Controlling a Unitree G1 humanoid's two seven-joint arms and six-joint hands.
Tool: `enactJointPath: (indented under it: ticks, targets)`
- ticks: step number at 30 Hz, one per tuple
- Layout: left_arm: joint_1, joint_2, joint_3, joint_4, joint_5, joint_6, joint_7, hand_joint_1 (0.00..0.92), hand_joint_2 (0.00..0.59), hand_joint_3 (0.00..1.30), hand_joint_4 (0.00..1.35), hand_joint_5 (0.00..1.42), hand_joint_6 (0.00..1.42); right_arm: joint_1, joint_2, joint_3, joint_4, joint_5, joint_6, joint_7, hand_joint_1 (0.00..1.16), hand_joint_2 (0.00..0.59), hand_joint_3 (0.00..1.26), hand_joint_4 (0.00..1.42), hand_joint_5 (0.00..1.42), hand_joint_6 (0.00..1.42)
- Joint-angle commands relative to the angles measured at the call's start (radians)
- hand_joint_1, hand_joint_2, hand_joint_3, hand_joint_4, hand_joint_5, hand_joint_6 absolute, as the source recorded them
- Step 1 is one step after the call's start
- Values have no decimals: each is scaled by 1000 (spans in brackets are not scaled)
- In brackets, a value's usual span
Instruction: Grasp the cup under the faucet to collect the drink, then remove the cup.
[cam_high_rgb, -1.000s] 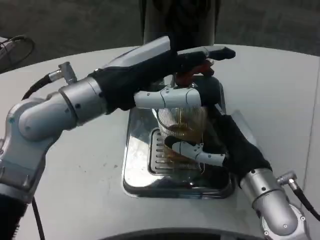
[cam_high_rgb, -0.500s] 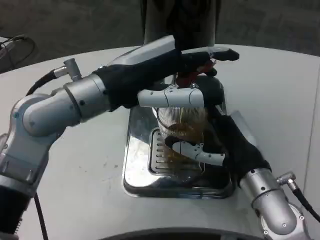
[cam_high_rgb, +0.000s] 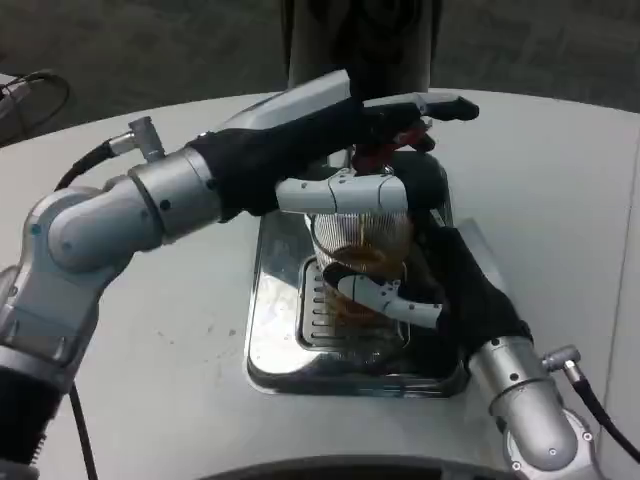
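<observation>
**Cup held under the faucet, drink inside**

Head view: The ribbed clear cup was held above the slotted grate of the steel drip tray, which sat on the white table. Amber drink showed in the cup's lower part. The right hand came in from the lower right and grasped the cup, its fingers wrapped across the near side of the cup's lower half. The left hand reached in from the left above the cup; one white finger lay across the front at the cup's rim, and its dark fingertips stretched to the red faucet lever just above the cup. Whether those fingers were clenched on the lever or only resting against it could not be told. The dark dispenser column rose behind the tray at the far edge of the table.
</observation>
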Motion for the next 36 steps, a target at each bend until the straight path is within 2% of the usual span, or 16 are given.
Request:
enactJointPath:
  ticks: [1,9,17,21,31,36]
  targets:
    - [11,6,-26,20,36,6,-27,0,77,150,84,193,144,-5,15,14,12,-3,-33,-13,756,208,0,84,144,126]
    - [10,10,-27,25,39,3,-29,0,77,150,84,193,144,4,52,36,40,-36,-49,-80,743,217,68,121,145,111]
    - [18,22,-24,24,38,0,-30,0,77,150,84,193,144,7,72,54,72,-56,-62,-121,743,217,90,133,145,111]
    - [22,24,-25,24,37,-3,-30,0,78,150,89,193,144,7,92,58,83,-74,-70,-172,748,220,130,173,168,96]
    - [20,27,-25,34,43,-8,-26,0,78,150,93,193,144,7,126,63,116,-75,-88,-219,765,233,211,270,228,120]
    - [21,29,-26,47,46,-17,-25,0,80,150,93,193,144,0,153,61,147,-67,-108,-250,785,228,258,324,307,150]
